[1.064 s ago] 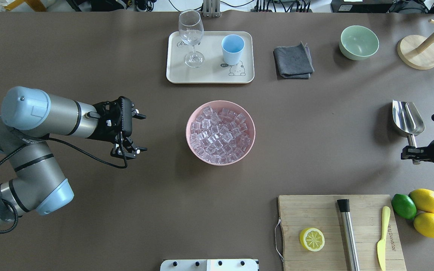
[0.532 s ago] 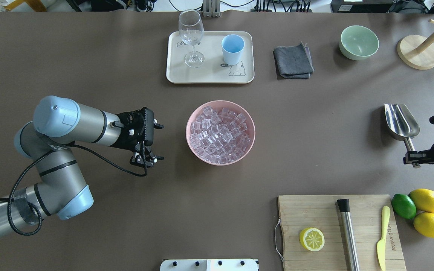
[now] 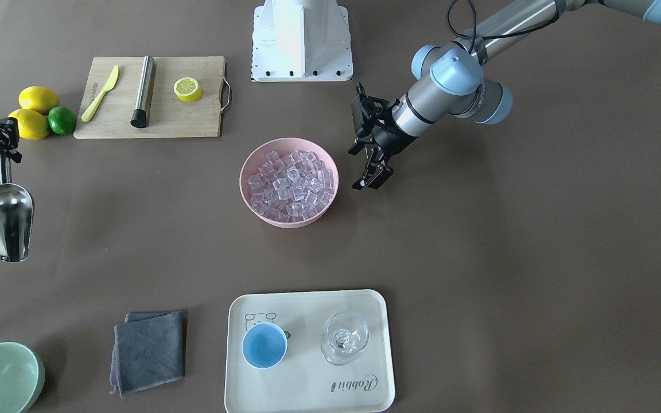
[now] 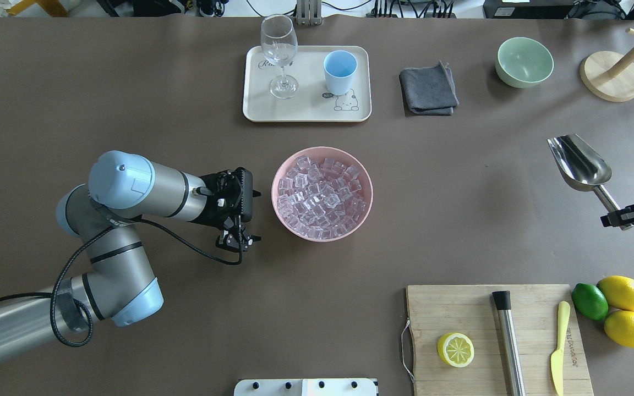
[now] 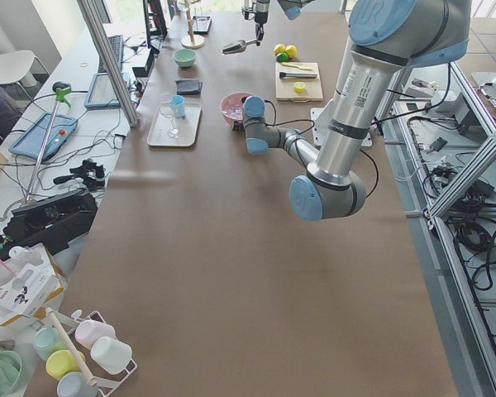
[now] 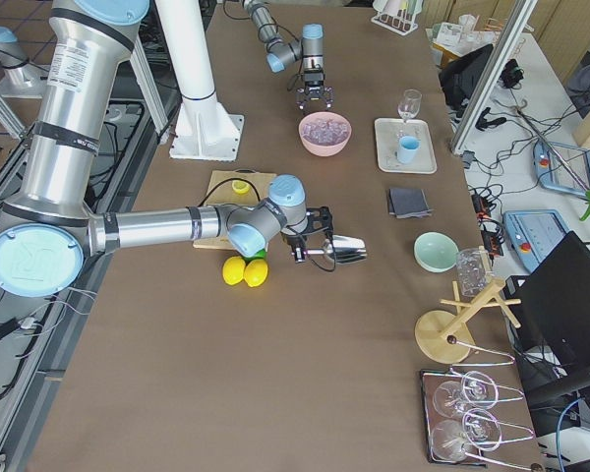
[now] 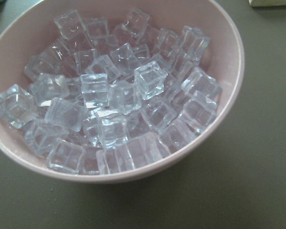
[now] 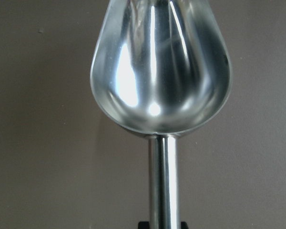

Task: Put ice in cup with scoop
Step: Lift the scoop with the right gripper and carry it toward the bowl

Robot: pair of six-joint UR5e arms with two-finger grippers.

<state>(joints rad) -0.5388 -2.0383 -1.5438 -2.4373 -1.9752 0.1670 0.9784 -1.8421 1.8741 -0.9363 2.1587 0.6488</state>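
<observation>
The ice [image 4: 321, 193] is a heap of clear cubes in a pink bowl [image 4: 289, 159] at the table's middle, and fills the left wrist view [image 7: 119, 95]. The light-blue cup [image 4: 340, 71] stands empty on a cream tray [image 4: 306, 113] at the far side. My right gripper [image 4: 621, 215] is shut on the handle of the steel scoop [image 4: 578, 163], which is empty and held off the table at the right edge; its bowl shows in the right wrist view [image 8: 159, 71]. My left gripper [image 4: 255, 215] is open and empty, just left of the pink bowl.
A stemmed glass [image 4: 279, 55] stands on the tray beside the cup. A grey cloth [image 4: 428, 88], a green bowl [image 4: 524, 61] and a wooden stand [image 4: 611, 77] lie far right. A cutting board [image 4: 460, 308] with lemon half, steel rod and knife is near right, by lemons [image 4: 623, 292].
My left arm has moved right, up to the pink bowl. My right gripper has lifted the scoop higher, swinging it to a slant.
</observation>
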